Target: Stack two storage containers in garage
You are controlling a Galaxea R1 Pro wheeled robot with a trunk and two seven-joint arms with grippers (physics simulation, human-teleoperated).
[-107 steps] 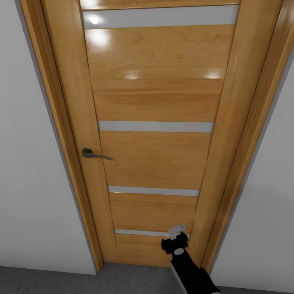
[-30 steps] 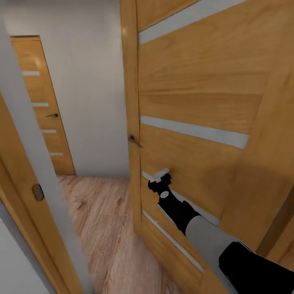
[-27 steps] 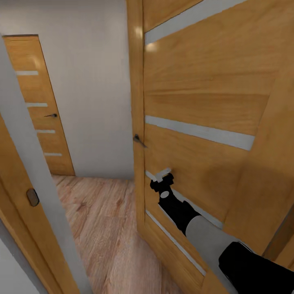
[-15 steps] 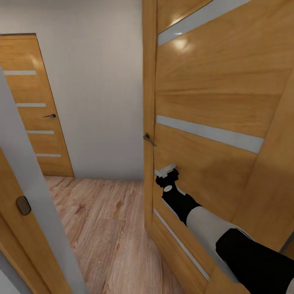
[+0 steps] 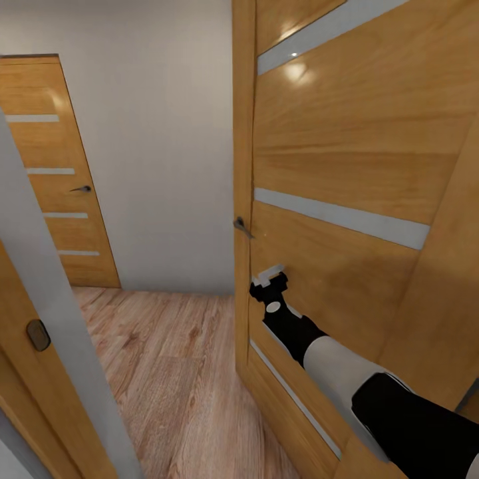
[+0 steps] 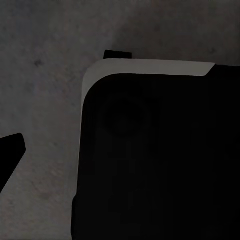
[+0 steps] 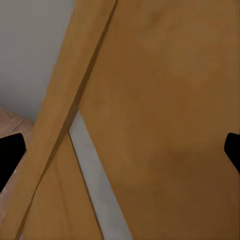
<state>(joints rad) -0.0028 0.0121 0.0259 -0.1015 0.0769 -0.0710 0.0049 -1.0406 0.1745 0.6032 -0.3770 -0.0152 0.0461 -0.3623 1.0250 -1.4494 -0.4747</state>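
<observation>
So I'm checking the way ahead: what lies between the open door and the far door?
In the head view, bare wood floor and a white wall lie between the open door and the far door.

Honey-orange wood and grey stripes everywhere

We've got an amber door (image 5: 346,166) with pale grey bands, light plank floor (image 5: 173,372) with brownish grain, off-white wall (image 5: 159,146), and our black-and-grey arm (image 5: 346,379).

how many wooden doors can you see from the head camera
2. One light-wood door with pale horizontal strips stands swung open at the right, the right gripper against it. A second matching door is shut in the far wall at the left.
</observation>
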